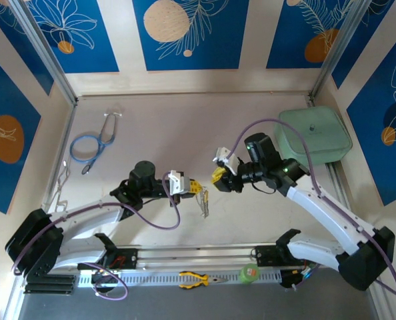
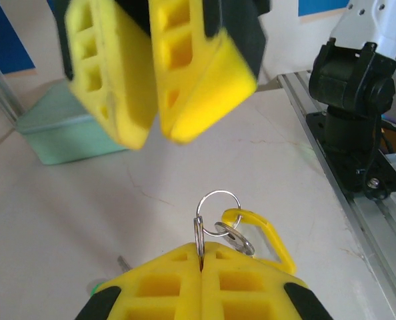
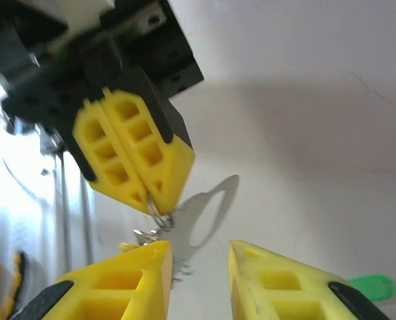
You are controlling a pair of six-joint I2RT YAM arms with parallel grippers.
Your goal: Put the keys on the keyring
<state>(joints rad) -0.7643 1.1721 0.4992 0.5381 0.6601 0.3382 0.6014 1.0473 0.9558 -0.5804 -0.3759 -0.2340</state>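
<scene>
Pale counter (image 1: 158, 133) between blue-patterned walls. At mid-frame, the left gripper (image 2: 201, 252) jaws are clenched on the keyring (image 2: 199, 227), yellow clip (image 2: 255, 217) attached. The right gripper (image 3: 199, 257) jaws stand released. Green key (image 3: 375, 287) lies near mid-table. The key looks light, stiff and slippery, probably best pinched by its plastic head.

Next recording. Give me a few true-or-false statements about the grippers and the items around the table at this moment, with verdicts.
1. The left gripper is shut on a silver ring. True.
2. The right gripper is clamped shut. False: its jaws stand apart.
3. The stethoscope lies toward the table's far left. True.
4. The right gripper holds the pliers. False: they lie on the rail between the arm bases.
5. The mint-green box sits at the far right of the table. True.
</scene>
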